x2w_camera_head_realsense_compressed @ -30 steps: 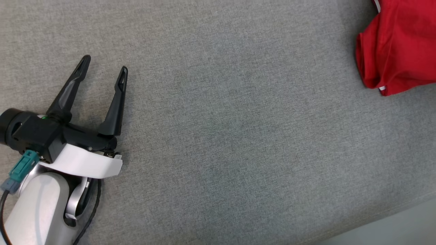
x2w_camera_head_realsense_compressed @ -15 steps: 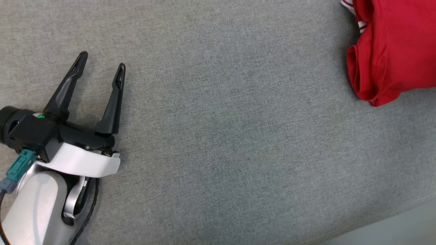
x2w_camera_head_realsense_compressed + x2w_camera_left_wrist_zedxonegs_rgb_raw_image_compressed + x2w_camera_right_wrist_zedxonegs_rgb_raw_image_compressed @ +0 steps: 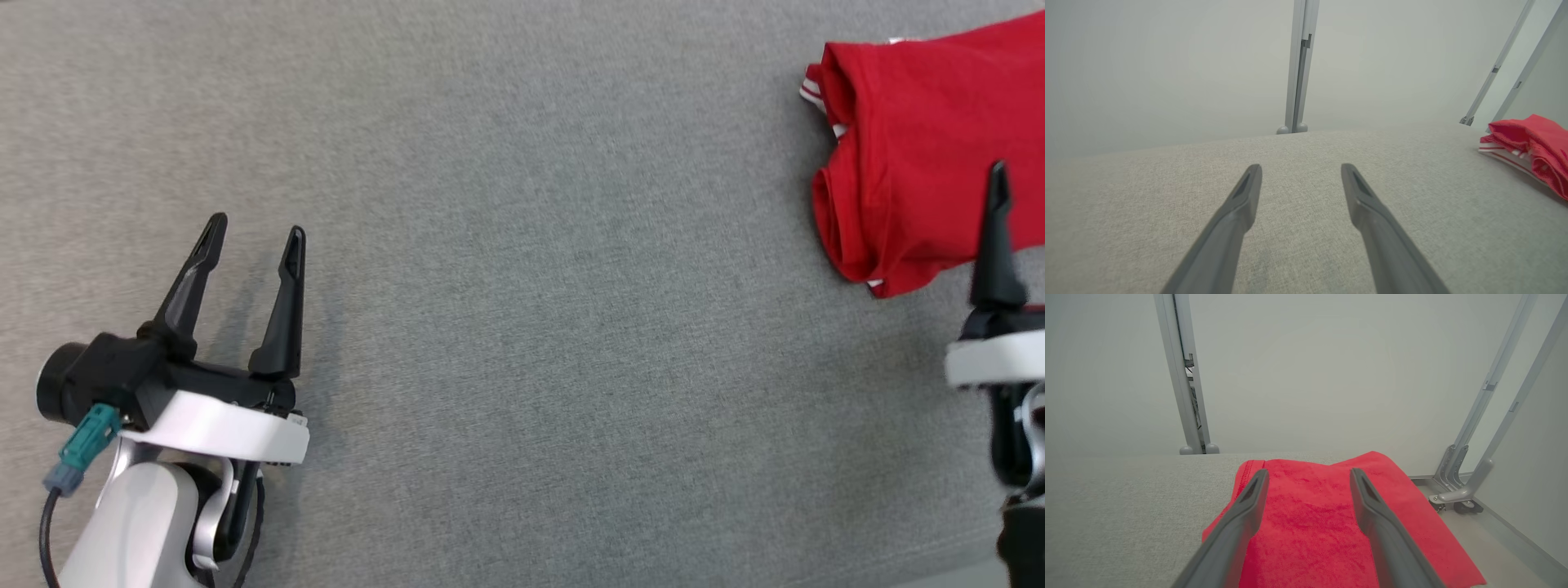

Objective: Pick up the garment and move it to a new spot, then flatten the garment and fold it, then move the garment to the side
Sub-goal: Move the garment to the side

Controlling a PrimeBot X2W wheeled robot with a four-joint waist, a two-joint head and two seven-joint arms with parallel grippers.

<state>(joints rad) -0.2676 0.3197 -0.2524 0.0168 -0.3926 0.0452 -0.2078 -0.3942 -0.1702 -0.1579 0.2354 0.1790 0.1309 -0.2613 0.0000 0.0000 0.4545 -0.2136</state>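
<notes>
The red garment point(image 3: 914, 163) with white-striped trim lies folded on the grey table at the far right, close to the table's right edge. My right gripper point(image 3: 1306, 472) is open, its fingers spread low over the garment point(image 3: 1310, 526) with nothing pinched between them. One right finger point(image 3: 996, 245) shows at the head view's right edge, pointing onto the cloth. My left gripper point(image 3: 255, 229) is open and empty over bare table at the lower left, far from the garment. From the left wrist, that gripper point(image 3: 1301, 167) points across the table, and the garment point(image 3: 1531, 143) lies off to the right.
Grey woven fabric covers the table point(image 3: 531, 327). Pale floor shows past its near right corner point(image 3: 939, 576). Beyond the far edge stand a plain wall, a metal post point(image 3: 1298, 65) and slanted frame legs point(image 3: 1470, 473) on the right.
The head camera has shifted, so the whole picture has slid. My right gripper has come into the head view at the right edge. The garment now shows more of its folded shape.
</notes>
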